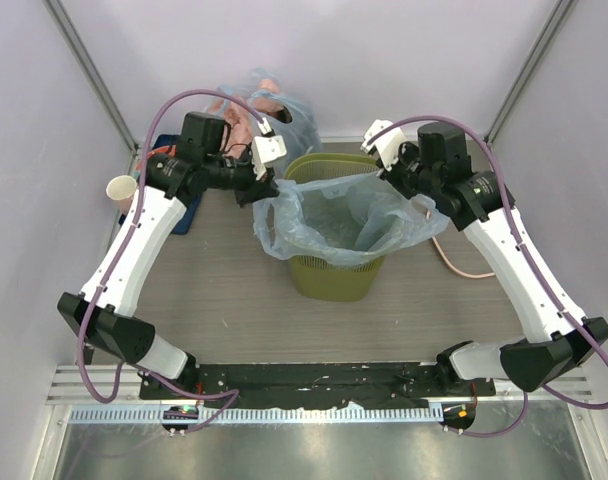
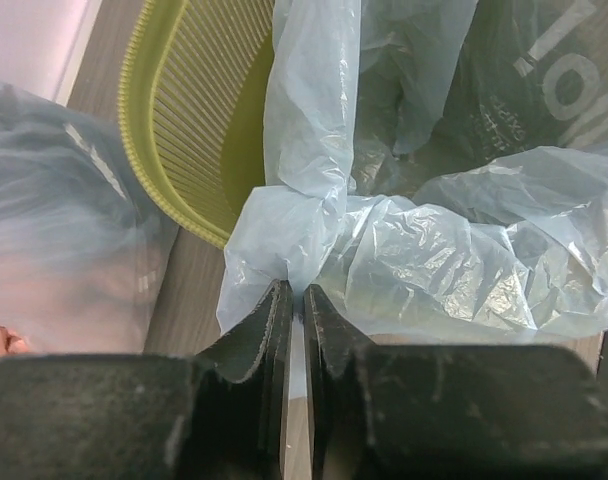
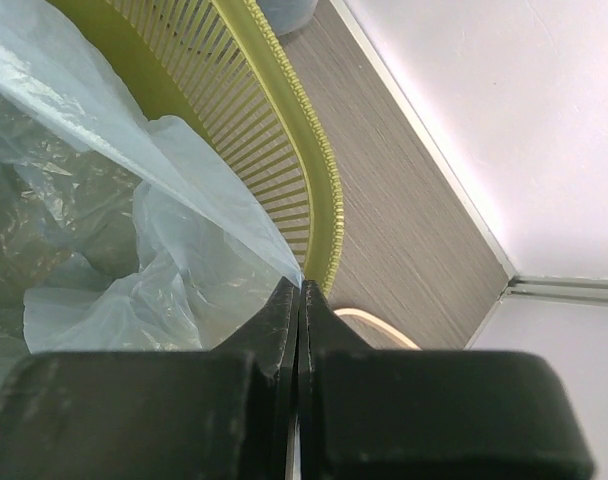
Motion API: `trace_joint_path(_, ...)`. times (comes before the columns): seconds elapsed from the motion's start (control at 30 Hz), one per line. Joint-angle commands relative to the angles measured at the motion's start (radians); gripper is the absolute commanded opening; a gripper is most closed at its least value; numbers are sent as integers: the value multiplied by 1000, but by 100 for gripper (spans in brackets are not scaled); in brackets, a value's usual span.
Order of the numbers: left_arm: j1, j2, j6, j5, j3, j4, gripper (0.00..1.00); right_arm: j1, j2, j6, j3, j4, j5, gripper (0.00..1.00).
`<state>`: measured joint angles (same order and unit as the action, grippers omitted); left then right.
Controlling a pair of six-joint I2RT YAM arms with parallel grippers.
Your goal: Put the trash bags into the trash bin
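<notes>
Blue bag [image 1: 329, 215] draped over bin [image 1: 336, 282] from above, left gripper [image 2: 292, 292] and right gripper [image 3: 299, 286] jaws clamped on its edge at bin rim

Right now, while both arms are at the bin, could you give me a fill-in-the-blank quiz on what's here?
The trash bin has a light-____ trash bag draped in its mouth.
The left pincer and right pincer are both ____ (open or shut) on that bag's edge.
A paper ____ stands by the left arm.
Behind the bin lies a knotted bag with ____ lumps.
Missing: blue; shut; cup; pink.
</notes>
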<state>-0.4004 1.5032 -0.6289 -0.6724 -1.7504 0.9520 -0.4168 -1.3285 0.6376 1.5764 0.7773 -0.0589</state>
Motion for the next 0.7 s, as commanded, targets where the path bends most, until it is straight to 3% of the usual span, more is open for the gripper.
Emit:
trace_joint_path(0.0, 15, 18, 35, 8, -46, -90, 11, 6, 25, 28, -7, -95, 53, 1)
trace_joint_path(0.13, 17, 35, 60, 14, -55, -117, 0, 19, 14, 30, -7, -124, 56, 1)
trace_joint_path(0.2, 18, 41, 77, 31, -57, -151, 0, 29, 5, 28, 0, -128, 56, 1)
trace_joint_path(0.33, 21, 51, 75, 17, -73, -151, 14, 44, -5, 25, 11, -128, 50, 5)
trace_joint_path(0.47, 23, 61, 77, 23, -77, -160, 24, 64, -9, 28, 17, -127, 47, 17)
trace_joint_path(0.67, 32, 89, 84, 22, -93, -180, 17, 81, -18, 34, 23, -118, 44, 27)
